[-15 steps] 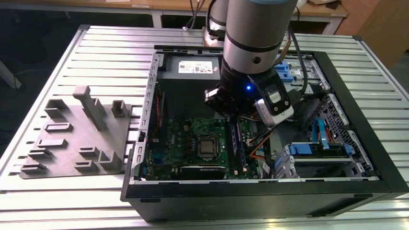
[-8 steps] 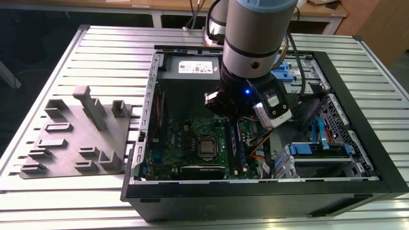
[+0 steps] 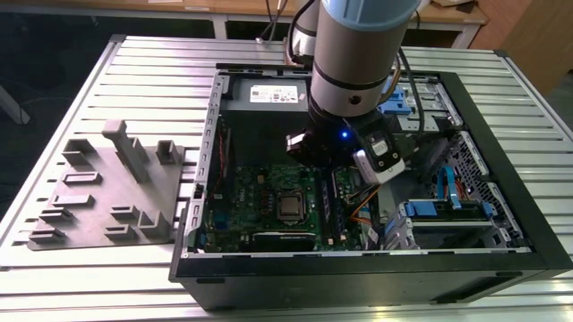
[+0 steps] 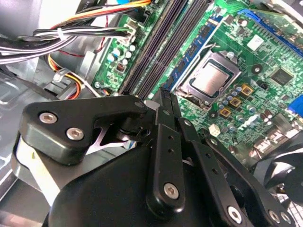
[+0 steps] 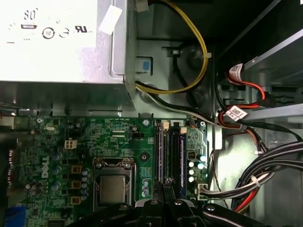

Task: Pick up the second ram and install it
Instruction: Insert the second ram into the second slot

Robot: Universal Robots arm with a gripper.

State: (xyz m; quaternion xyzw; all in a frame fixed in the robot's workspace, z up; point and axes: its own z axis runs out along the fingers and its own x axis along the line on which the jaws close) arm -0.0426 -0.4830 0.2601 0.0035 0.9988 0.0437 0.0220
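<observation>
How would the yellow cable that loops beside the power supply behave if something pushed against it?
The yellow cable is probably floppy: it hangs in a loose curve, so a push would likely bend it aside. It looks thin, so probably light. Both ends run toward the power supply, so it likely would not travel far.
</observation>
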